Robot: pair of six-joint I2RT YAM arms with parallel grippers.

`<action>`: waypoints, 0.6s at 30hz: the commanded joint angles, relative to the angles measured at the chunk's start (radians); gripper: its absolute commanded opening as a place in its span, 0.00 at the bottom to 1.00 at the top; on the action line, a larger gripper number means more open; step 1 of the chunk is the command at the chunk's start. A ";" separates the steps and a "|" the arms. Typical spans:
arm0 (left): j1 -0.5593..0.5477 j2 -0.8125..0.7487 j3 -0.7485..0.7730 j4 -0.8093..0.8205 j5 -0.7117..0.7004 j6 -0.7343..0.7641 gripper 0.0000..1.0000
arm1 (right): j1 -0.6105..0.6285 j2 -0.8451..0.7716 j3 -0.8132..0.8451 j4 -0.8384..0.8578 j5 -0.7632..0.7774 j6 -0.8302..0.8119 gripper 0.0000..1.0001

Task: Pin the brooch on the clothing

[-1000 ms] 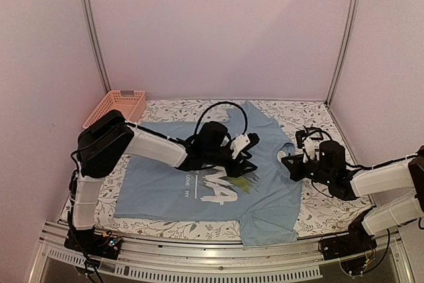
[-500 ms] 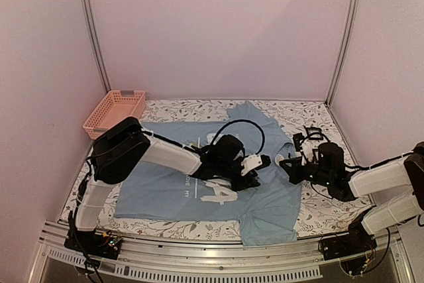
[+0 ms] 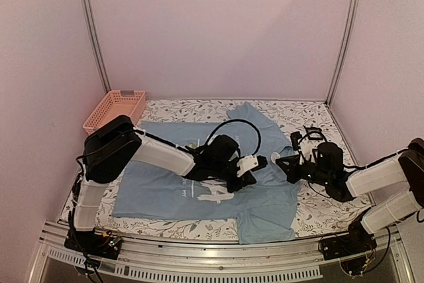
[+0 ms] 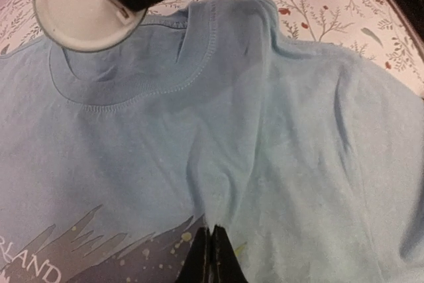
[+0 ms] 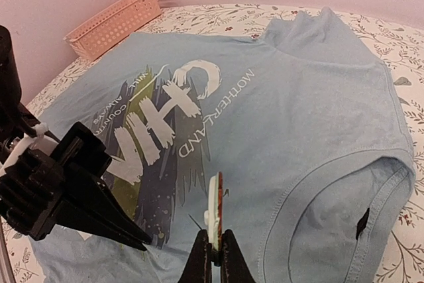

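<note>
L gripper (image 4: 211,261) pinches T-shirt (image 4: 278,130) fold, R gripper (image 5: 213,256) clamps brooch (image 5: 213,211) edge-on btwn jaws; it should pierce taut cloth just ahead of L jaws.

Top camera looked down from high behind both arms | wrist cameras sat close, low | all shared T-shirt (image 3: 149,180).

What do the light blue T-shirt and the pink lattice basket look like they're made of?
Light blue T-shirt: soft matte knit, probably cotton; it creases and folds, with stitched ribbing at the collar. Pink lattice basket: rigid moulded plastic by the look, smooth, with even grid walls.
</note>
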 commanded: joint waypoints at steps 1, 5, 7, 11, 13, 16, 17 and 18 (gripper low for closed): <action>0.019 -0.084 -0.039 0.071 0.130 -0.055 0.00 | 0.040 0.055 -0.013 0.195 0.037 -0.050 0.00; 0.041 -0.087 -0.048 0.077 0.191 -0.079 0.00 | 0.083 0.188 -0.029 0.408 0.063 -0.090 0.00; 0.052 -0.086 -0.057 0.077 0.207 -0.075 0.00 | 0.128 0.245 -0.032 0.497 0.093 -0.127 0.00; 0.072 -0.087 -0.073 0.080 0.233 -0.070 0.00 | 0.189 0.338 -0.081 0.719 0.154 -0.220 0.00; 0.081 -0.091 -0.078 0.082 0.263 -0.072 0.00 | 0.198 0.383 -0.114 0.835 0.151 -0.253 0.00; 0.086 -0.094 -0.087 0.093 0.280 -0.065 0.00 | 0.210 0.455 -0.150 0.981 0.159 -0.297 0.00; 0.086 -0.094 -0.088 0.094 0.287 -0.060 0.00 | 0.219 0.477 -0.157 1.012 0.177 -0.314 0.00; 0.086 -0.094 -0.087 0.093 0.294 -0.055 0.00 | 0.233 0.494 -0.160 1.030 0.200 -0.329 0.00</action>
